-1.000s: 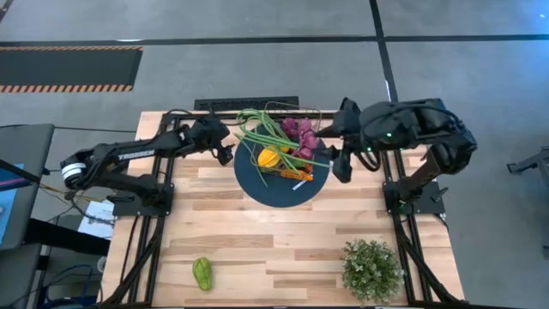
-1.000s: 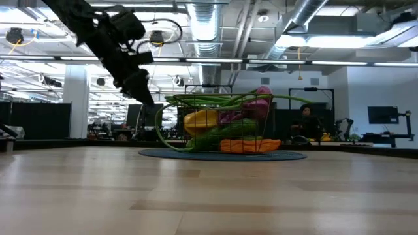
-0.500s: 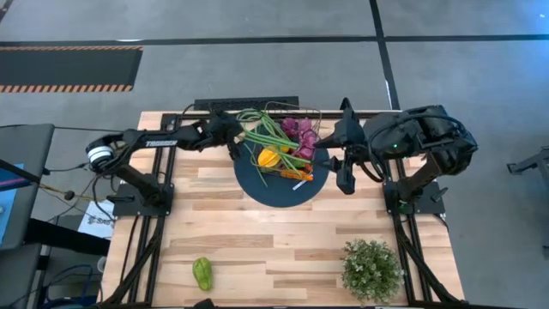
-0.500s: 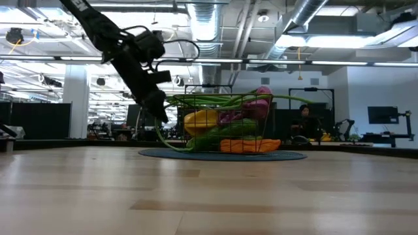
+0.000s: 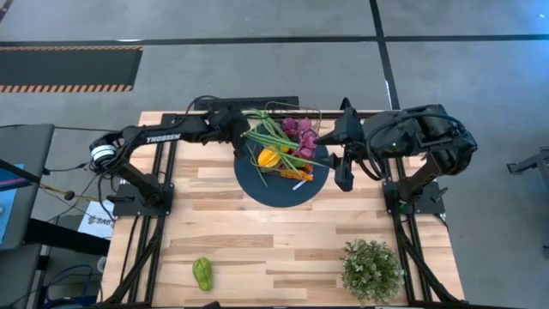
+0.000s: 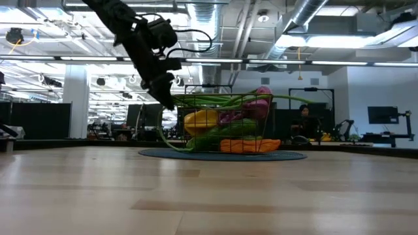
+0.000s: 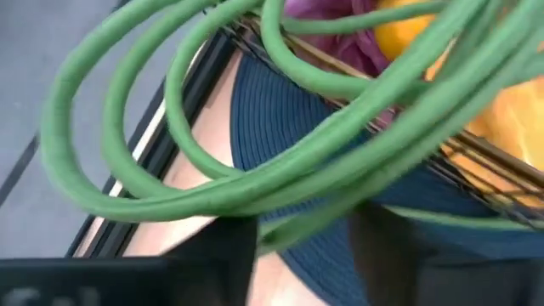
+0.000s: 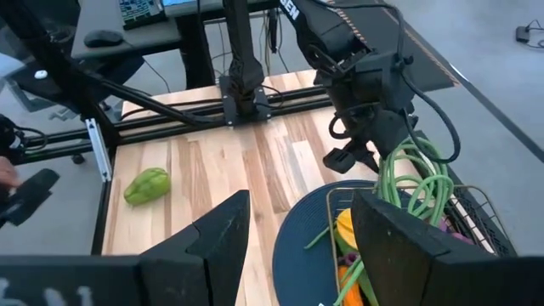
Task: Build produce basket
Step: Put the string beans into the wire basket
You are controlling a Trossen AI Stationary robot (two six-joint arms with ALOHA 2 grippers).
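The wire basket (image 5: 316,115) stands on a round dark blue plate (image 5: 276,194) at the table's far middle. It holds purple produce (image 5: 298,130), a yellow pepper (image 5: 268,157), orange carrots (image 5: 300,174) and long green beans (image 5: 264,129), which loop out over its left rim. My left gripper (image 5: 237,136) is open at that rim, and bean strands (image 7: 280,183) run between its fingers (image 7: 223,248). My right gripper (image 5: 341,165) hangs open, just right of the basket. A green pepper (image 5: 202,273) lies on the table near the near edge, left of the middle. My left gripper (image 7: 302,246) has looped bean strands (image 7: 297,225) lying between its open fingers, outside the basket's left rim (image 6: 171,99). It comes in slanting down from the table's left. Whether a finger touches the beans cannot be told.
A bushy potted plant (image 5: 371,268) stands at the near right corner. The green pepper (image 8: 146,185) is far from both grippers, with bare wood between it and the plate. Arm frames (image 5: 141,202) run along the left and right table edges. A person (image 6: 304,121) sits in the room behind.
My left gripper has moved toward the table's right and far edge, up to the basket's left rim; the bean loops now lie between its fingers. My right arm has barely moved. The basket and produce have stayed put.
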